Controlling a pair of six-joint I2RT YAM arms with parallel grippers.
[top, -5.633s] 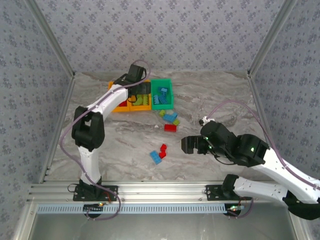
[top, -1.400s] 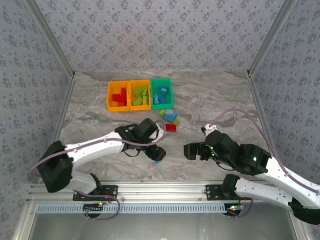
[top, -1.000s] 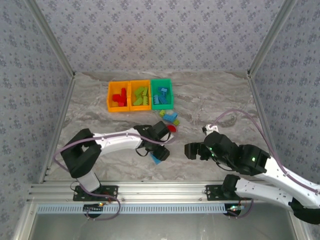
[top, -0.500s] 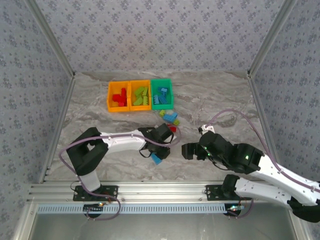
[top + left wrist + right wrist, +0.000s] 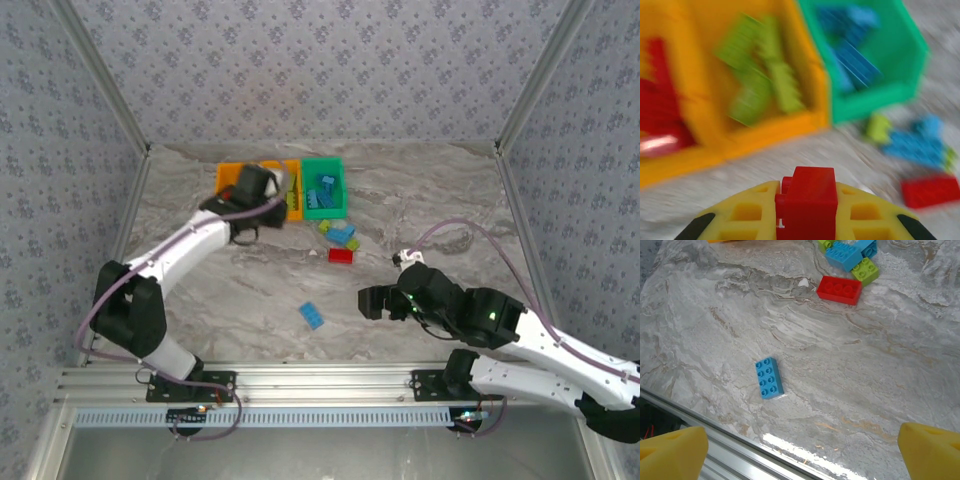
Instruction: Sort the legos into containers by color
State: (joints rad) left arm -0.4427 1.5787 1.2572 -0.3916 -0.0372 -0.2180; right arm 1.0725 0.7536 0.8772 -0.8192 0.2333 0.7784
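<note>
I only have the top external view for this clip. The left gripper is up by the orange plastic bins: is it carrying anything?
Observer: Yes. The left wrist view shows the left gripper shut on a small red plastic brick.
Operator: And the other arm?
Observer: The right gripper is open in its wrist view, fingers wide apart with nothing between them.
Operator: The lone light blue plastic brick, which way up?
Observer: Studs up, flat on the marble-patterned table.

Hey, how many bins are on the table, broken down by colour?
Orange bins: 2
Green bin: 1
Total: 3
</note>
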